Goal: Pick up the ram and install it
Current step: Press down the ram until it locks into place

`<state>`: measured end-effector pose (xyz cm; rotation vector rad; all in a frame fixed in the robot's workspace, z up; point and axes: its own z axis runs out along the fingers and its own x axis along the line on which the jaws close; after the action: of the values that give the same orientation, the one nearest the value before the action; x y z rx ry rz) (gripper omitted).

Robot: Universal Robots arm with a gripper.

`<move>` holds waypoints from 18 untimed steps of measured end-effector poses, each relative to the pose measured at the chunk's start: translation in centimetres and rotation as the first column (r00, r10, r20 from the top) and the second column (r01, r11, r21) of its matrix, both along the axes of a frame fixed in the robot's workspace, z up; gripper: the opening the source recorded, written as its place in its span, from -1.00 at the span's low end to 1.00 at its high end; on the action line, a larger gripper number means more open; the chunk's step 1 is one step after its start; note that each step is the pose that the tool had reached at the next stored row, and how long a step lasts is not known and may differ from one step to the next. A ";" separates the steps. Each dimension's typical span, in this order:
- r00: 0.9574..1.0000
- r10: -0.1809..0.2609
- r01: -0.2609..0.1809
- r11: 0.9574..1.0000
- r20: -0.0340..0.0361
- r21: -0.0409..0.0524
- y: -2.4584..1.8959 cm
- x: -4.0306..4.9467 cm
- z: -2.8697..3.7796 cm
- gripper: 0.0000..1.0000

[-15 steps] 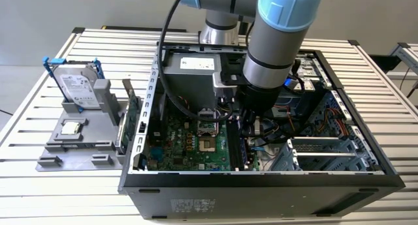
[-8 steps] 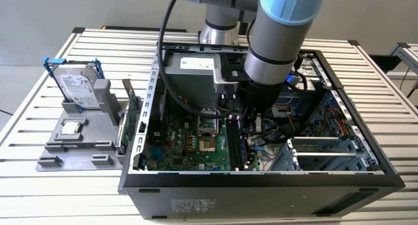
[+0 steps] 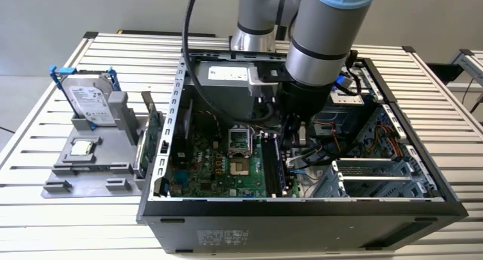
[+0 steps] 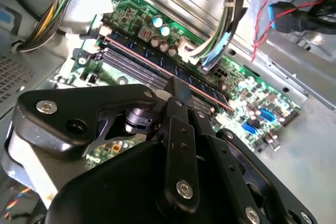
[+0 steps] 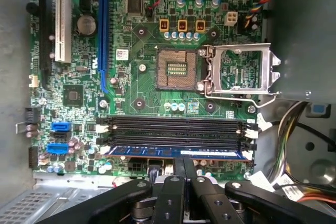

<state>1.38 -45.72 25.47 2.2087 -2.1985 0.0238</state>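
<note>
The ram [image 5: 136, 151] is a thin blue-green stick standing on edge in the memory slot nearest my gripper, next to three empty black slots [image 5: 173, 125]. In the second wrist view the ram [image 4: 152, 59] runs along the same slot row. My gripper [image 5: 184, 160] is shut, its closed fingertips resting on the ram's top edge near mid-length, not clamped around it. In the second wrist view the gripper [image 4: 178, 88] meets that edge. In the exterior view the arm reaches down into the open computer case [image 3: 302, 206], with the gripper [image 3: 293, 137] low over the motherboard.
The open CPU socket [image 5: 177, 69] lies beyond the slots. Cable bundles [image 4: 220, 35] hang close to the arm. Outside the case, at the exterior view's left, a grey fixture [image 3: 90, 164] holds a hard drive [image 3: 90, 102] and a green expansion card [image 3: 153, 135].
</note>
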 end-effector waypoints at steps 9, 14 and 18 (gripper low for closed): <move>1.000 0.000 0.000 1.000 0.000 0.000 0.00 0.00 2.23 -1.00; 1.000 0.000 0.000 1.000 0.000 0.000 0.00 0.00 3.60 -1.00; 1.000 0.000 0.000 1.000 0.000 0.000 0.00 0.00 4.52 -1.00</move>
<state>1.38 -45.72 30.00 2.2088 -2.1985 0.0238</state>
